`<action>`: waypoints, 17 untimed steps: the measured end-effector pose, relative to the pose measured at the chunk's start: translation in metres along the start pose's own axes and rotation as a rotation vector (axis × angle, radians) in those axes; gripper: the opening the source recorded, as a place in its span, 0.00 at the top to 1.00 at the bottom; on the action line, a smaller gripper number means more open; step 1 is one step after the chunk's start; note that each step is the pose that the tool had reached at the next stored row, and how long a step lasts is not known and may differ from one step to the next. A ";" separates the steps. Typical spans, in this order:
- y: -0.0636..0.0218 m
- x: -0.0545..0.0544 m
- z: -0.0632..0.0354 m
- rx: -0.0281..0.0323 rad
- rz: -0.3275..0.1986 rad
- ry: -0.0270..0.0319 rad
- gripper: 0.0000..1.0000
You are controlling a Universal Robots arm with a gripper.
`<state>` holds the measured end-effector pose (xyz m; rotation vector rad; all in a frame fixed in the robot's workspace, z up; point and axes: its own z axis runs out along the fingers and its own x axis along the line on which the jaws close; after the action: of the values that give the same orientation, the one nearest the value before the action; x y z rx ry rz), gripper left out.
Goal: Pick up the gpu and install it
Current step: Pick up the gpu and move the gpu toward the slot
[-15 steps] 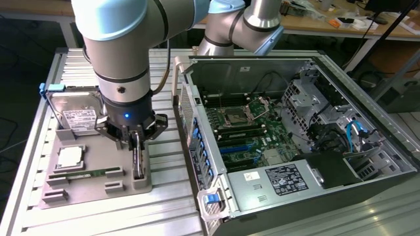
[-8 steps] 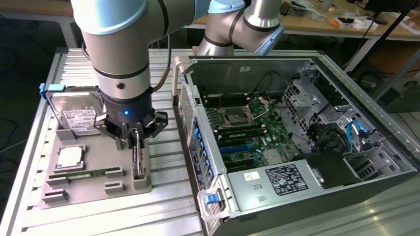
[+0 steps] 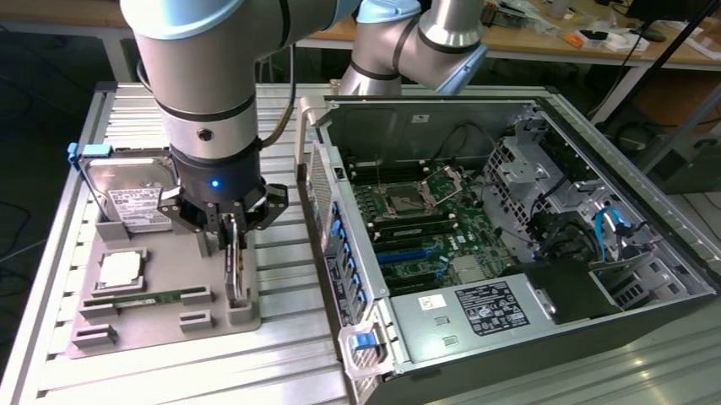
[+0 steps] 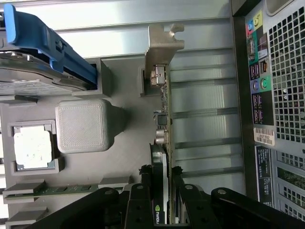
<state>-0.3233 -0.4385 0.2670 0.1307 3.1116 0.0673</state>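
The gpu [image 3: 233, 274] stands on its edge in a slot at the near right of the grey holder tray [image 3: 169, 325]. In the wrist view the gpu [image 4: 163, 112] runs away from the camera as a thin green card, and its silver end bracket [image 4: 162, 43] is at the far end. My gripper [image 3: 230, 232] hangs straight down over it. A black finger [image 4: 142, 195] sits against each face of the card, and my gripper [image 4: 162, 193] is opening to let go of the gpu. The card still rests in its slot.
The tray also holds a hard drive [image 3: 130, 198] with a blue bracket [image 4: 47, 43], a processor chip [image 3: 121, 270] and a memory stick [image 3: 147, 298]. The open computer case [image 3: 507, 253] lies to the exterior view's right with its motherboard [image 3: 423, 224] exposed. The case's rear ports [image 4: 259, 76] are close by.
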 end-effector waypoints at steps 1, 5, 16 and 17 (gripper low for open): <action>0.0000 0.000 0.0000 0.0001 0.000 -0.0001 0.73; 0.0000 0.000 -0.0001 0.0003 0.000 0.0001 0.73; 0.0011 -0.001 -0.0259 0.0064 0.000 -0.0004 0.73; 0.0013 -0.001 -0.0297 0.0081 0.000 -0.0006 0.73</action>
<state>-0.3233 -0.4385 0.2968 0.1305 3.1116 0.0547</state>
